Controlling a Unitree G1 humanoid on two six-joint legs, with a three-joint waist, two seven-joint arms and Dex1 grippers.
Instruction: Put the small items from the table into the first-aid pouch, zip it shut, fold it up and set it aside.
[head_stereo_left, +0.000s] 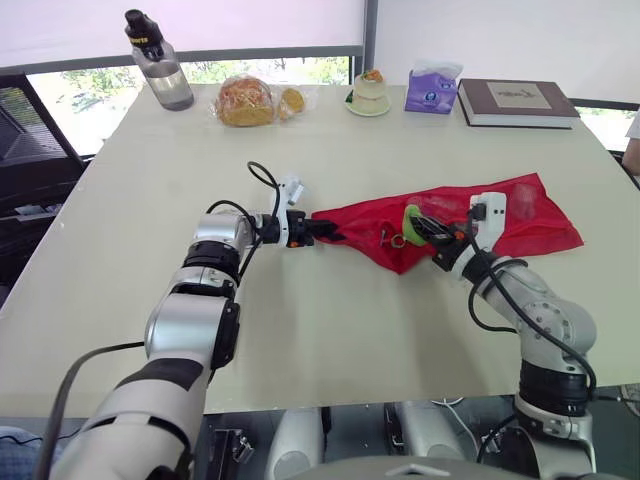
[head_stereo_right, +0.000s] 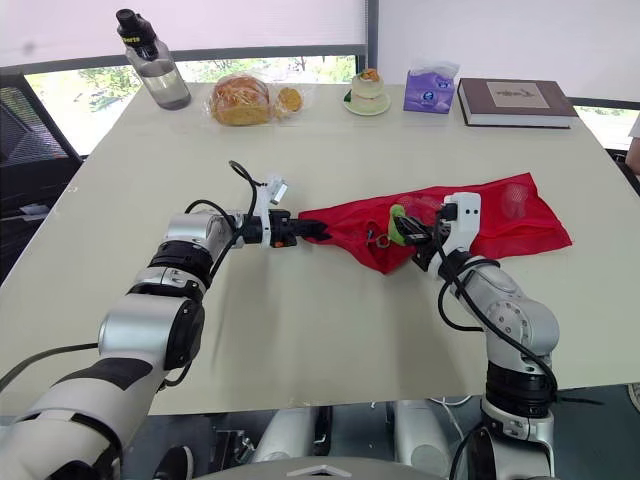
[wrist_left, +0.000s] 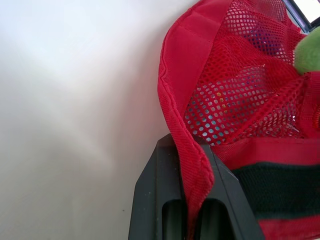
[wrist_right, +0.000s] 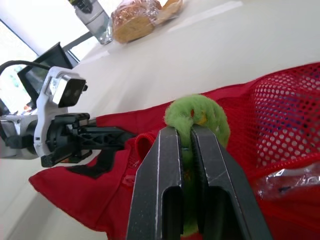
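The red mesh first-aid pouch (head_stereo_left: 520, 215) lies spread on the table, right of the middle. My left gripper (head_stereo_left: 328, 231) is shut on the pouch's left corner, pinching the red hem (wrist_left: 192, 165) between its fingers. My right gripper (head_stereo_left: 420, 222) is shut on a small fuzzy green item (wrist_right: 197, 117) and holds it just over the pouch's middle, with its metal key ring hanging from it. Small items show through the mesh (wrist_left: 220, 107), among them a clear packet (wrist_right: 290, 180).
Along the far edge stand a water bottle (head_stereo_left: 158, 62), bagged bread (head_stereo_left: 247, 101), a small cake on a plate (head_stereo_left: 369, 93), a purple tissue pack (head_stereo_left: 432, 88) and a brown book (head_stereo_left: 518, 102). A person's arm (head_stereo_left: 633, 140) shows at the right edge.
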